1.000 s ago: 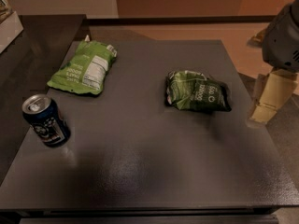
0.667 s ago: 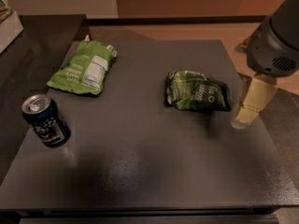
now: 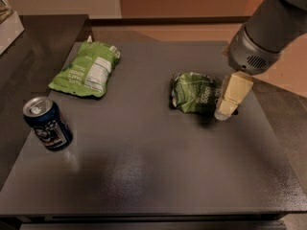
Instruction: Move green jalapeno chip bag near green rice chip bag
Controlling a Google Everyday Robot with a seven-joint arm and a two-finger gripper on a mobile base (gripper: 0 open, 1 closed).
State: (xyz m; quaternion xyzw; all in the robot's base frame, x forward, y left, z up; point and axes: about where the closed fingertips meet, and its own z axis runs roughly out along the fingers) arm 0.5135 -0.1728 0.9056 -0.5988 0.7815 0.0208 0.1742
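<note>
While above grey tabletop (image 3: 144, 176), end effector (image 3: 225, 113).

No wording is legible. A white nutrition panel on the light green bag (image 3: 86, 71) and white lettering on the dark green bag (image 3: 192, 92) are too small to read. The jaws hang just right of that dark bag.

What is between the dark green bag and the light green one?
Nothing visible. Bare table lies between the green jalapeno chip bag and the green rice chip bag. The soda can stands front left, off that path. The gripper hangs at the darker bag's right edge.
</note>
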